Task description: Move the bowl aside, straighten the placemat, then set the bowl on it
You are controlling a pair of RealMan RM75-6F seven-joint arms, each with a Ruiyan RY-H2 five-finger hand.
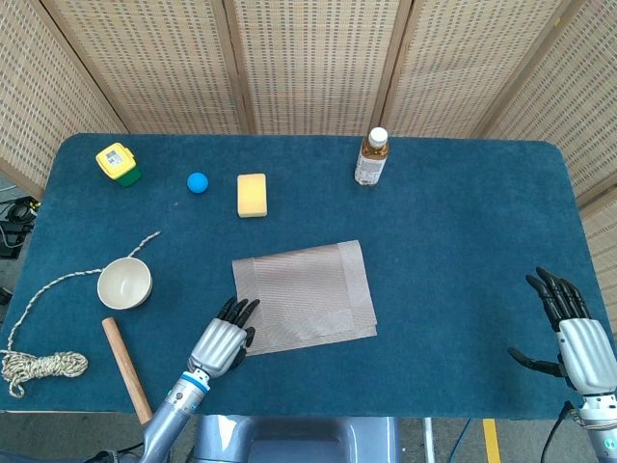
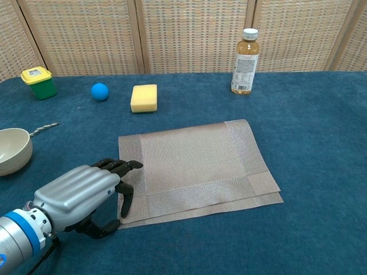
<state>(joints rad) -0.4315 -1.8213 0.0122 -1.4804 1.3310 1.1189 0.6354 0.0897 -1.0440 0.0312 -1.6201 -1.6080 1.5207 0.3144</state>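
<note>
Resting at the near edge of the bench (image 1: 453, 231), the left hand (image 1: 222, 340) had its metallic grey back up and its dark fingertips (image 2: 127, 166) lying on the near left corner of the placemat (image 1: 307, 294); its thumb curled beneath, and whether it pinched the mat's edge could not be told. The right hand (image 1: 576, 333) sat near the bench's near right corner, its black fingers spread and nothing in it.

The placemat was a flat rectangle of fine grey-brown weave with a wider woven border, lying slightly askew near the middle of the bench toward the near edge. The bench was covered in deep blue felt-like cloth.

Toward the left edge lay a smooth wooden stick (image 1: 124, 367), a coil of pale twisted rope (image 1: 39, 365) with one strand trailing away, and the bowl (image 1: 125, 284), round, glossy and cream, standing upright well left of the placemat.

Farther back stood a yellow rectangular sponge (image 1: 252, 194), a small blue ball (image 1: 198, 182), and a yellow-lidded green box (image 1: 118, 163) near the far left corner. A clear plastic bottle (image 1: 371, 159) with a white cap and amber liquid stood upright near the far edge.
</note>
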